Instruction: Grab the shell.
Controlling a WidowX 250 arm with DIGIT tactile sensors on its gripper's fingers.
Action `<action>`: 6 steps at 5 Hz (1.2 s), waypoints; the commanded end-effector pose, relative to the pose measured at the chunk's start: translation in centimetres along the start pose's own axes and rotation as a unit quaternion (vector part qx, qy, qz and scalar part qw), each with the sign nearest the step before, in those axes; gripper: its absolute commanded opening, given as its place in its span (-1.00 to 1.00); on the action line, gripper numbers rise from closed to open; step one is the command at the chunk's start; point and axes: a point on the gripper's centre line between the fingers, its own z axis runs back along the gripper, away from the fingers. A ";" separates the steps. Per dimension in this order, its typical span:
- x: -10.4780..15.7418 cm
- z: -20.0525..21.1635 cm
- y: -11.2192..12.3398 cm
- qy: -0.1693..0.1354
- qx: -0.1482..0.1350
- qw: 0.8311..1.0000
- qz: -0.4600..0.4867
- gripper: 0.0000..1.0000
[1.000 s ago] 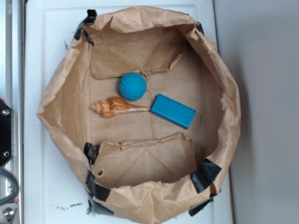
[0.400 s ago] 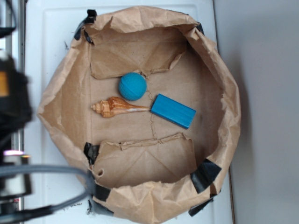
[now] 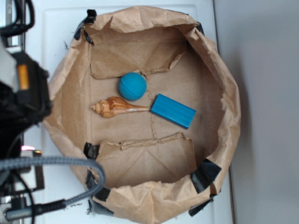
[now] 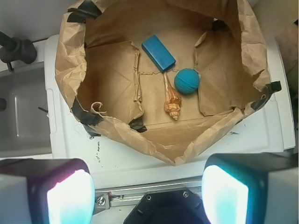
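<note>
A slender tan spiral seashell with brown stripes (image 3: pixel 118 107) lies flat on the floor of a crumpled brown paper bag (image 3: pixel 70 88) whose walls are folded down into a shallow basin and patched with strips of black tape (image 3: pixel 203 175). The shell's pointed spire faces the exterior view's left, and its long thin tail runs right until the tip touches, or very nearly touches, a corner of a blue rectangular block (image 3: pixel 173 110). A teal ribbed ball (image 3: pixel 132 86) sits just beside the shell's swollen body, on the side away from the bag's torn lower flap.

The bag rests on a white tray-like surface (image 3: pixel 35 32). At the left edge of the exterior view the robot's black arm (image 3: pixel 21 93) (blurred, with an orange mark) and a grey braided cable (image 3: pixel 56 163) overlap the bag's rim.

In the wrist view the gripper (image 4: pixel 147 196) hangs outside the bag, well apart from the shell (image 4: pixel 172 100), its two glowing pads (image 4: pixel 70 196) spread wide with nothing between them.
</note>
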 end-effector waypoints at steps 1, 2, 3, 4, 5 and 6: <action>3.7 -2.7 3.0 -0.011 0.014 0.996 0.087 1.00; 5.6 -5.3 4.4 -0.033 0.055 0.989 0.130 1.00; 7.2 -8.5 5.9 -0.023 0.048 0.995 0.090 1.00; 7.4 -11.3 5.3 -0.037 0.072 0.995 0.062 1.00; 7.8 -12.8 3.9 -0.041 0.079 0.996 0.021 1.00; 7.2 -14.4 3.1 -0.042 0.090 0.995 0.013 1.00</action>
